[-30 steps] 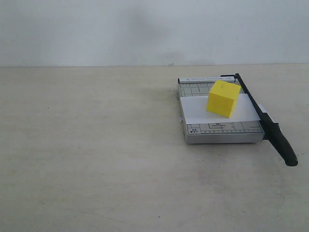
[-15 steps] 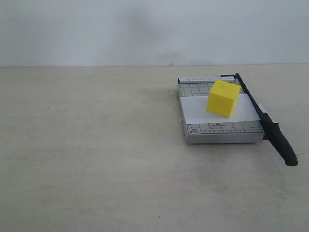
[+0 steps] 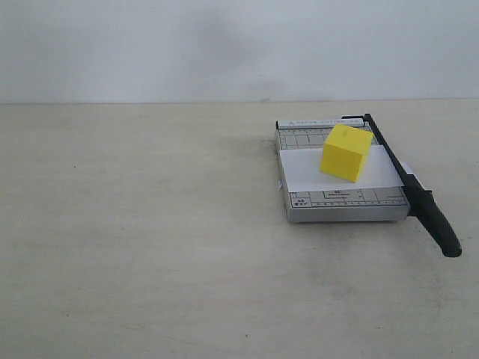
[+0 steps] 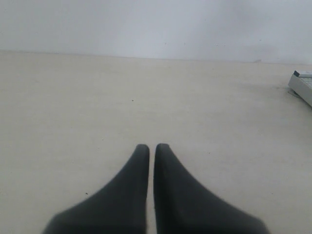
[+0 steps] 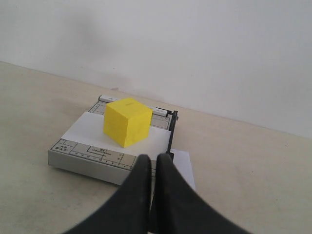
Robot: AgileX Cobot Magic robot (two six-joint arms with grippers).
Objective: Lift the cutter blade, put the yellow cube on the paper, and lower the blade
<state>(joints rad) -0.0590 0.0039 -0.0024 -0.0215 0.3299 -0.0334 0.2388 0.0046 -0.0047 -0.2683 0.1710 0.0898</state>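
The yellow cube (image 3: 346,152) stands on the paper (image 3: 307,176), which lies across the grey cutter base (image 3: 340,206). The cutter blade (image 3: 404,176) lies flat along the base's right side, and its thick handle (image 3: 438,224) sticks out past the front. No gripper shows in the exterior view. In the right wrist view my right gripper (image 5: 154,157) is shut and empty, back from the cutter, with the cube (image 5: 127,121) and the thin blade (image 5: 170,136) beyond its tips; the handle is hidden behind the fingers. My left gripper (image 4: 151,146) is shut over bare table.
A corner of the cutter base (image 4: 302,85) shows at the edge of the left wrist view. The beige table (image 3: 150,224) runs wide to the left of the cutter, with a white wall (image 3: 224,45) behind it. A strip of paper (image 5: 183,165) pokes out past the blade.
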